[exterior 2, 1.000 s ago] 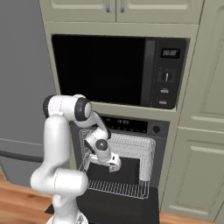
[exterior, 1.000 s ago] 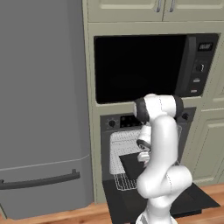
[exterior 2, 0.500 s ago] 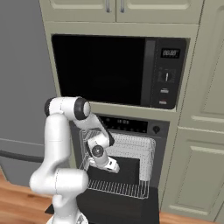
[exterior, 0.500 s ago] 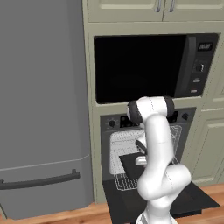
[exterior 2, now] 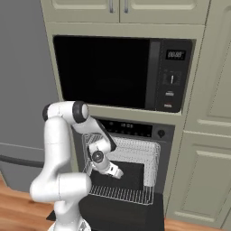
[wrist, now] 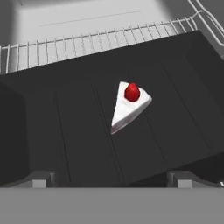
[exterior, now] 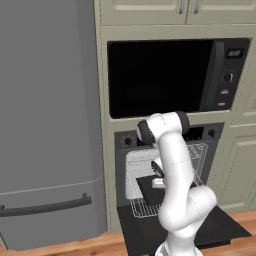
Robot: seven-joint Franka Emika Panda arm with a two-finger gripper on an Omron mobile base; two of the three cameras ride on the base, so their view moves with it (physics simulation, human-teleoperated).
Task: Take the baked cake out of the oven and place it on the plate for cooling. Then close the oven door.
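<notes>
Pincer [wrist: 112, 179] wide, aimed at cake [wrist: 129, 105].

Kitchen: oven [exterior: 170, 137], microwave [exterior: 175, 75], fridge [exterior: 47, 120].

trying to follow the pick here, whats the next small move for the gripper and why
Probably ease the gripper forward and down toward the cake slice. The hand view shows its fingertips spread wide with nothing between them, and the slice, with its red topping, lies ahead on the dark tray over the wire rack, apart from the tips. The oven door hangs open.
</notes>
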